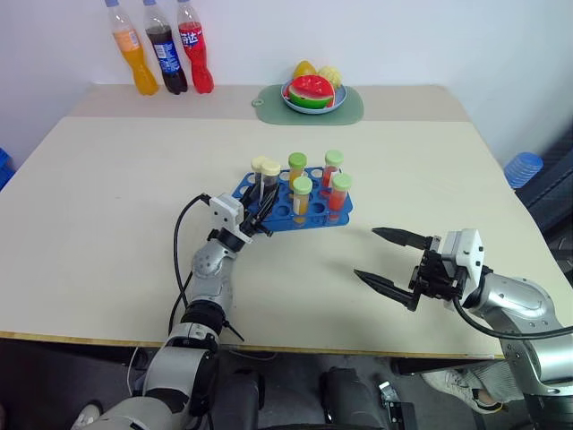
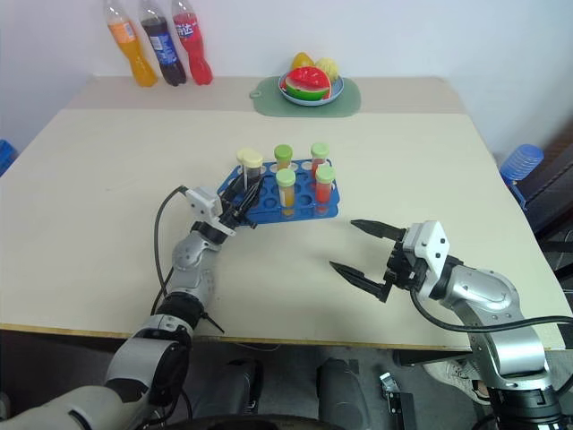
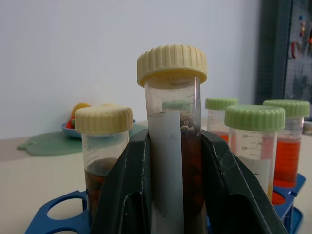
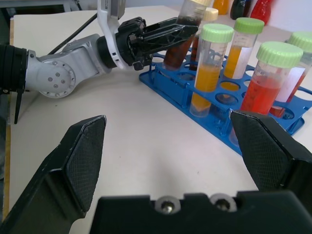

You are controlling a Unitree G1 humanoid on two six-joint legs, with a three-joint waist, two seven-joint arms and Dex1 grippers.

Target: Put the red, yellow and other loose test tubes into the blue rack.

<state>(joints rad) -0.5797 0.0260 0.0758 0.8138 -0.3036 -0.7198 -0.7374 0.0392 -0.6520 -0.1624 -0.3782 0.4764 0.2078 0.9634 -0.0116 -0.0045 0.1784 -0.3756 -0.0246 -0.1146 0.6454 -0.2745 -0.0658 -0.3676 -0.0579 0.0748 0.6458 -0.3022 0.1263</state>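
Observation:
The blue rack point(image 1: 313, 219) lies mid-table and holds several green-capped test tubes with orange point(image 1: 303, 195) and red point(image 1: 339, 192) liquid. At its left end stand two cream-capped tubes of dark brown liquid. My left gripper point(image 1: 260, 211) is shut on the nearer brown tube point(image 3: 173, 146), which leans over the rack's left corner; its fingers point(image 4: 163, 31) press both sides and hide its lower end. The other cream-capped tube point(image 3: 102, 161) sits in the rack just behind. My right gripper point(image 1: 365, 253) hovers open and empty over the table, to the right of the rack and nearer me.
Three drink bottles point(image 1: 166, 45) stand at the far left. A plate of fruit point(image 1: 313, 92) on a green mat sits at the far centre. A blue stool point(image 1: 522, 167) is off the table's right side. Bare tabletop surrounds the rack.

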